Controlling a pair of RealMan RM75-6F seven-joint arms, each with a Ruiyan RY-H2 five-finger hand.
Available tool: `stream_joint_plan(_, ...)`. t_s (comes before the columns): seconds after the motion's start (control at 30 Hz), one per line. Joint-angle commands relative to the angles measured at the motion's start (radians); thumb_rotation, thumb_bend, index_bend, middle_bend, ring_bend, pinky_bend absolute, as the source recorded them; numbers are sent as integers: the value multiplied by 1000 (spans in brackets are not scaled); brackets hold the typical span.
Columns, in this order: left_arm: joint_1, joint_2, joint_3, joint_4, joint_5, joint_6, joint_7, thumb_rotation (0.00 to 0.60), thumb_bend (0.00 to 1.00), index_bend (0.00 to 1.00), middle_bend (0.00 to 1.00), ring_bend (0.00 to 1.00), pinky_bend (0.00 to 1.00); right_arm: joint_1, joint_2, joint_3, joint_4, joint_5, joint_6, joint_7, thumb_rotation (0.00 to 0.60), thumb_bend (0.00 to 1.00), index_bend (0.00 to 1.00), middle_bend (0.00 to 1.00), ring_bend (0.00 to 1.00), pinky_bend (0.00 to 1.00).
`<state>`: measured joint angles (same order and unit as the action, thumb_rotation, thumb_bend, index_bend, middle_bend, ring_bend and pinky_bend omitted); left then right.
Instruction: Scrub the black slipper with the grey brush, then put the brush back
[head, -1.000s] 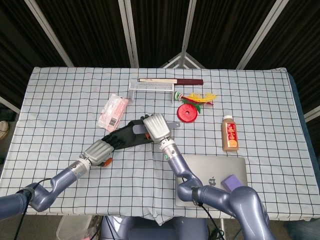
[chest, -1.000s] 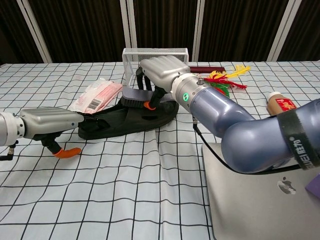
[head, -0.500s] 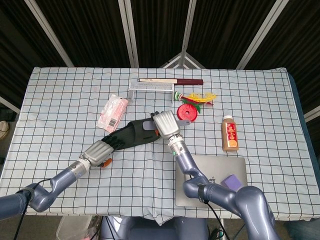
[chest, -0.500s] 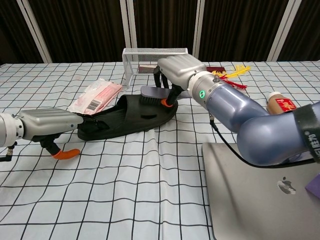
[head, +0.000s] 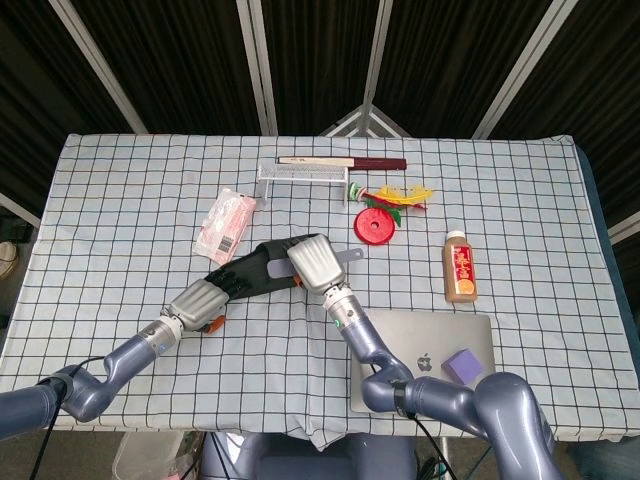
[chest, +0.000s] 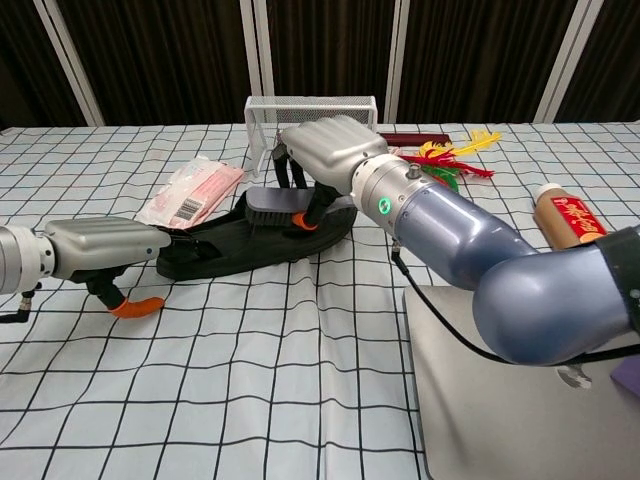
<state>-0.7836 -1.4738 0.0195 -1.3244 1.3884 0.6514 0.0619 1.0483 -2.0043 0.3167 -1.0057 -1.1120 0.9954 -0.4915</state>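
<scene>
The black slipper (head: 248, 273) lies aslant at the table's middle left, also low and long in the chest view (chest: 215, 252). My right hand (head: 313, 263) grips the grey brush (chest: 272, 204) and presses its bristles onto the slipper's upper, about mid-length. The brush's handle end (head: 347, 254) sticks out to the right of the hand. My left hand (head: 199, 299) holds the slipper's near left end, fingers lying on it (chest: 105, 243), its orange-tipped thumb down by the cloth.
A white wire rack (head: 302, 173) stands behind the slipper, a pink packet (head: 226, 222) to its left. A red disc (head: 375, 225), a colourful toy (head: 400, 193), a brown bottle (head: 460, 266) and a laptop (head: 400, 340) with a purple block (head: 462, 362) lie to the right.
My right hand swept the brush to the slipper's right end half a second ago, then back left to its middle. The left hand and slipper stayed put.
</scene>
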Motion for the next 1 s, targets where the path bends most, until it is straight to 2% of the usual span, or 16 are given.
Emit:
stream_joint_plan(0.03, 1, 1, 0, -4, -2, 2, 2, 600, 651, 43, 110, 30, 7, -3, 0, -2, -12, 2, 0, -17, 600, 489, 882, 742, 610, 711)
stream_joint_plan(0.6, 1, 11, 1, -15, -17, 7, 13, 600, 651, 43, 111, 30, 7, -5, -5, 34, 80, 66, -54, -19, 600, 490, 882, 742, 610, 711)
stream_joint_plan(0.9, -1, 14, 3, -18, -13, 11, 13, 600, 651, 42, 109, 30, 7, -8, 1, 34, 104, 57, -46, -18, 600, 491, 881, 742, 610, 711)
stream_joint_plan(1.0, 1, 18, 2, -25, -7, 25, 14, 559, 628, 36, 98, 29, 7, -15, 10, 29, 88, 45, -25, -27, 600, 491, 881, 742, 610, 711)
